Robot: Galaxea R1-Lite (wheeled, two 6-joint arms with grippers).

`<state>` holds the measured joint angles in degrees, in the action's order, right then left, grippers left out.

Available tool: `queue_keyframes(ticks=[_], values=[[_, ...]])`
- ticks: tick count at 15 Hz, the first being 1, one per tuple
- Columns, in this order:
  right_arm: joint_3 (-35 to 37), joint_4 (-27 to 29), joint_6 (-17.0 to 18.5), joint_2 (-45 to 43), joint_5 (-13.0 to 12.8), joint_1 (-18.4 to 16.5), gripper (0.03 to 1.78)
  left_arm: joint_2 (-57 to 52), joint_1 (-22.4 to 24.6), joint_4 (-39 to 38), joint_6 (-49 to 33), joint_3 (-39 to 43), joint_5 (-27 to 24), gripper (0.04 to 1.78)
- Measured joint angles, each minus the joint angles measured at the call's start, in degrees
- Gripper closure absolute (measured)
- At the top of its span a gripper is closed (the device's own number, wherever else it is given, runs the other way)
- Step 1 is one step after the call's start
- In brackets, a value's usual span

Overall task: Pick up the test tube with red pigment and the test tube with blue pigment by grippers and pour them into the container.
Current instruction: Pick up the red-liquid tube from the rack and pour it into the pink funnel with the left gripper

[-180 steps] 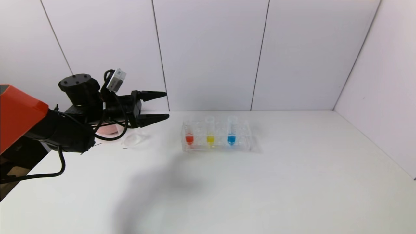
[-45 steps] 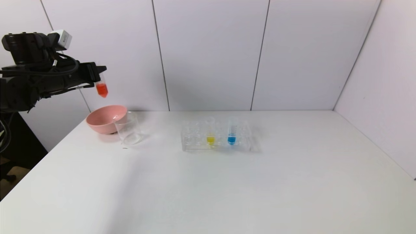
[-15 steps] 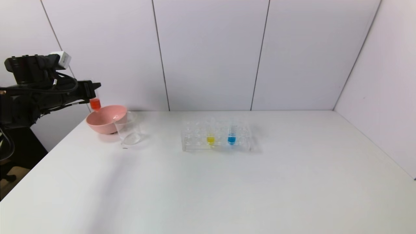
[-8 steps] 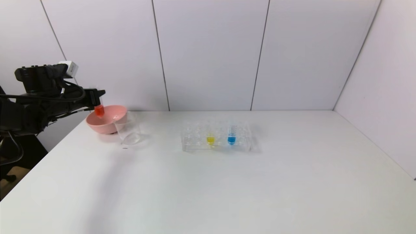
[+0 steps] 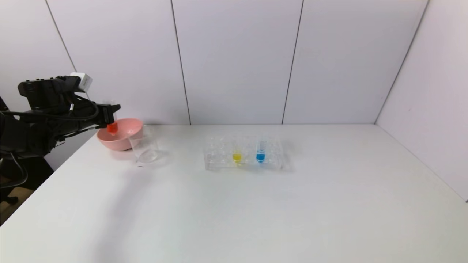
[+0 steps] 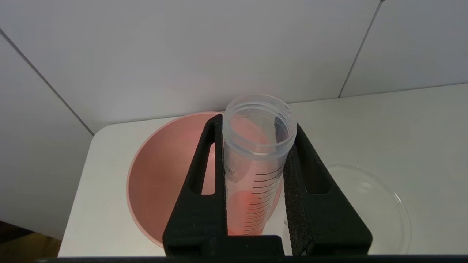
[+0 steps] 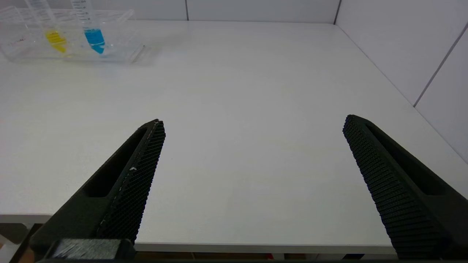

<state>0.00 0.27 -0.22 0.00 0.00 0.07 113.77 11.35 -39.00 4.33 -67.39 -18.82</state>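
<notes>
Red-orange liquid low in the test tube with red pigment, clamped between the two black fingers of the left gripper at the far left of the surface. Tube near upright between the pads, open threaded mouth uppermost in the left wrist view, printed graduations facing the camera. Held over the pink bowl, coloured tip just above the bowl's left rim in the head view. Beaker, the container, standing just right of the bowl, touching or nearly touching it, clear and without colour inside; seen in the left wrist view as a glass rim beside the gripper, not beneath the tube.

Mid-surface, well to the right: clear tube rack holding the yellow tube and, to its right, the test tube with blue pigment, both upright in their slots.

Right gripper spread wide and grasping nothing, low by the near edge of the surface, the rack far off to its left; out of the head view.
</notes>
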Motion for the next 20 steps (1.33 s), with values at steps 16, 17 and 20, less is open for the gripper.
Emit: queue_keyframes(ticks=[16,17,20], values=[[0.00,0.00,0.00,0.00,0.00,0.00,0.04,-1.21,2.57,18.88,9.23,-7.19,-10.91,1.36],[0.00,0.00,-0.02,0.00,0.00,0.00,0.04,-1.40,2.71,21.69,12.15,-8.70,-11.47,1.36],[0.00,0.00,0.00,0.00,0.00,0.00,0.04,-1.68,2.79,32.35,18.36,-14.06,-12.29,1.36]])
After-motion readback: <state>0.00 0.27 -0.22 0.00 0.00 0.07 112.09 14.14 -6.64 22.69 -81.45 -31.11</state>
